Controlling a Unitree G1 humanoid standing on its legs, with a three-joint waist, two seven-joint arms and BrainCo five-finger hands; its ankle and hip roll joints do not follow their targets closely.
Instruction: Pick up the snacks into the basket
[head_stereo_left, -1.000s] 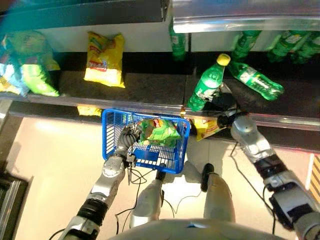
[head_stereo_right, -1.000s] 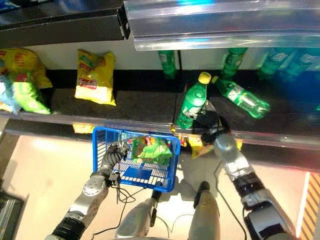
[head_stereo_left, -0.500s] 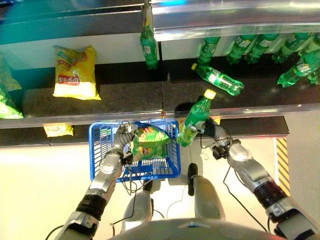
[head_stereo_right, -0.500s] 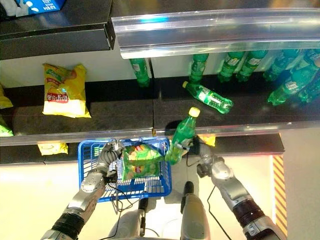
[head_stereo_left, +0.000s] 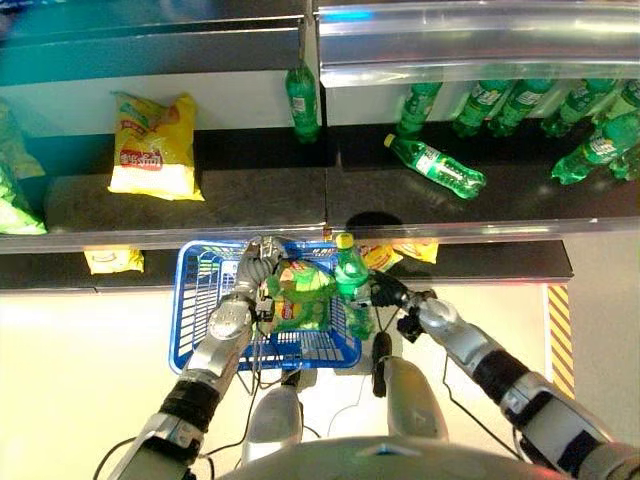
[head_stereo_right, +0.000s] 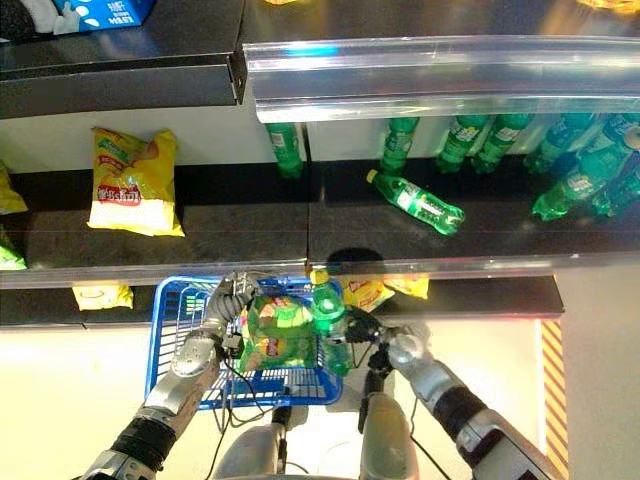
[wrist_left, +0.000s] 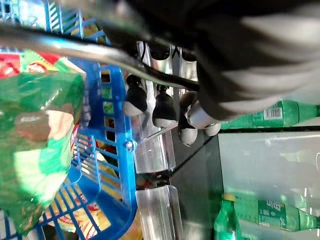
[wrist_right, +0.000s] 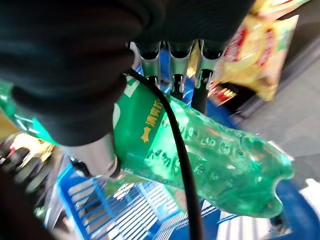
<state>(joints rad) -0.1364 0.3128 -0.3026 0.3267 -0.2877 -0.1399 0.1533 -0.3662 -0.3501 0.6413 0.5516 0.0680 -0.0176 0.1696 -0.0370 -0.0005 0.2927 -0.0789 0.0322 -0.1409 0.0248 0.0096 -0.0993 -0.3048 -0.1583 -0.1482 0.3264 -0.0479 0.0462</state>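
Note:
A blue wire basket (head_stereo_left: 192, 300) hangs below the shelf edge, my left hand (head_stereo_left: 250, 282) shut on its metal handle (wrist_left: 75, 50). A green snack bag (head_stereo_left: 300, 300) lies inside it. My right hand (head_stereo_left: 392, 292) is shut on a green soda bottle (head_stereo_left: 351, 288) with a yellow cap, held upright at the basket's right side, clear of the snack bag. In the right wrist view the fingers (wrist_right: 172, 62) curl round the bottle (wrist_right: 215, 155).
A yellow chip bag (head_stereo_left: 150, 145) lies on the dark shelf (head_stereo_left: 250, 200) at left, green bags (head_stereo_left: 12, 190) at the far left edge. Several green bottles (head_stereo_left: 500, 100) stand at back right, one lying (head_stereo_left: 436, 166). Yellow bags (head_stereo_left: 113, 260) (head_stereo_left: 400, 252) sit on the lower shelf.
My right hand has carried the bottle from the shelf edge down and left to the basket's right side. The left hand still holds the basket handle. The camera has shifted.

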